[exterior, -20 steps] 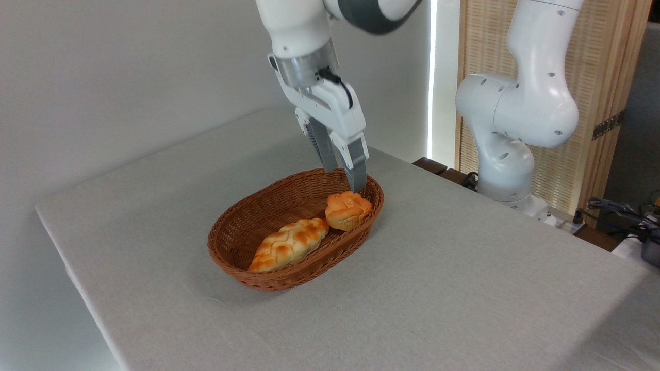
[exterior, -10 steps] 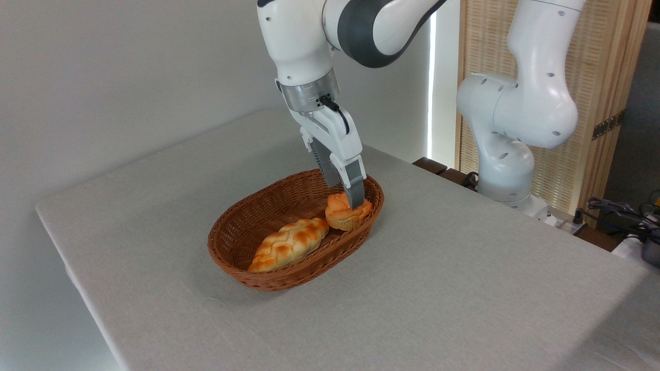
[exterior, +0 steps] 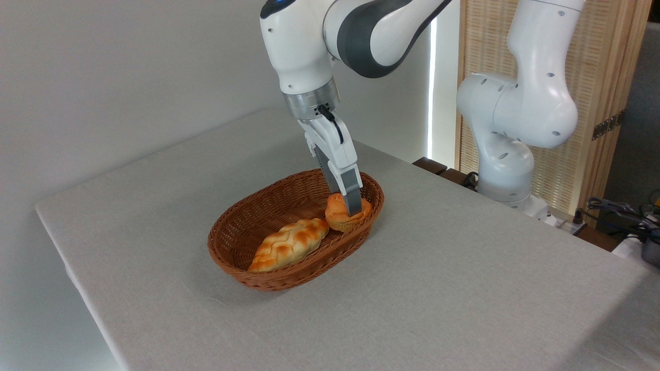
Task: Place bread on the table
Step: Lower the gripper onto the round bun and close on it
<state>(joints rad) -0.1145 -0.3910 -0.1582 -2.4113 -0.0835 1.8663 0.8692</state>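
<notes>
Counter (exterior: 464,288), grey cloth, took up most of the view, with bare space all around the basket. White arm reached down from the top, and its base stood off the counter's far right edge. Brown wicker basket (exterior: 247,268) sat about mid-counter, with the braided loaf (exterior: 289,245) lying in its near-left part. The bread (exterior: 346,215), the small round bun, sat inside the basket at its right end, against the rim and just beside the loaf's tip. The tool (exterior: 349,207) was down on the bun, the front finger (exterior: 352,198) crossing its top and the other finger hidden behind it. Fingers looked to straddle the bun, but whether they were already clamped on it or a little apart could not be told from this angle.

Progress: early. Reach and descent looked done, the grasp itself uncertain. The bun did not look lifted. Left to do: secure the grip, lift clear of the rim, carry over open cloth, set down, release.
</notes>
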